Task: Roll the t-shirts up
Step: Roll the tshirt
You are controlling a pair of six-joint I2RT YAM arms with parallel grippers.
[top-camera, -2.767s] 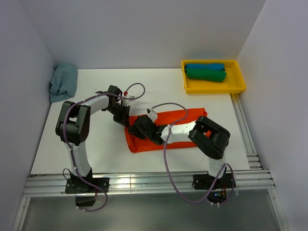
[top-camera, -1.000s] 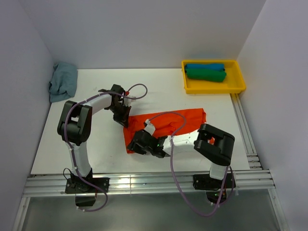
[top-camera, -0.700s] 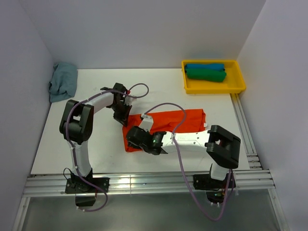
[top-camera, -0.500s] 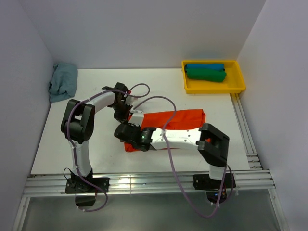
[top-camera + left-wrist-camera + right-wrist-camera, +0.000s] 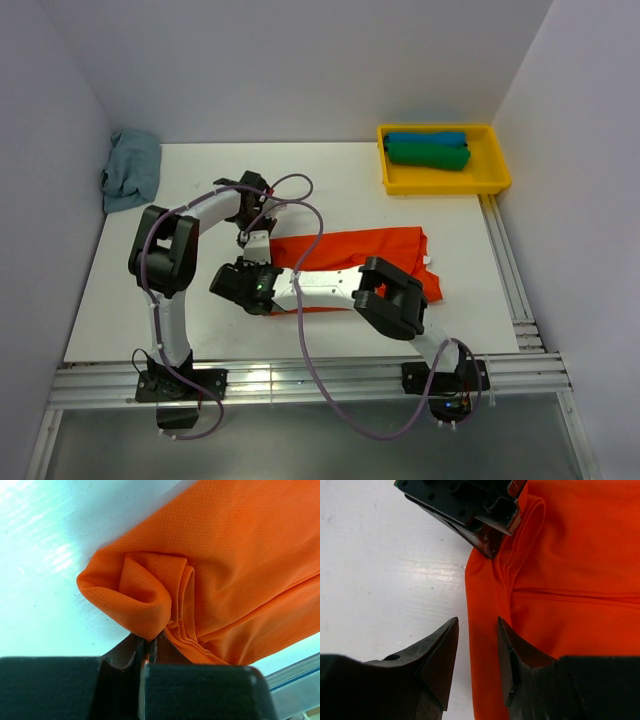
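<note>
Two rolls (image 5: 428,155) fill the tray (image 5: 495,182) — right arm (image 5: 330,283) crosses orange t-shirt (image 5: 370,245).

Both arms pair white link shells with bulky black joint housings: the left arm (image 5: 160,262) at left of the overhead frame, the right arm (image 5: 392,300) at lower centre. A lilac cable (image 5: 299,340) loops from each base. A small green light (image 5: 262,285) glows near the right wrist. The right fingers (image 5: 437,655) are matte black wedges.
</note>
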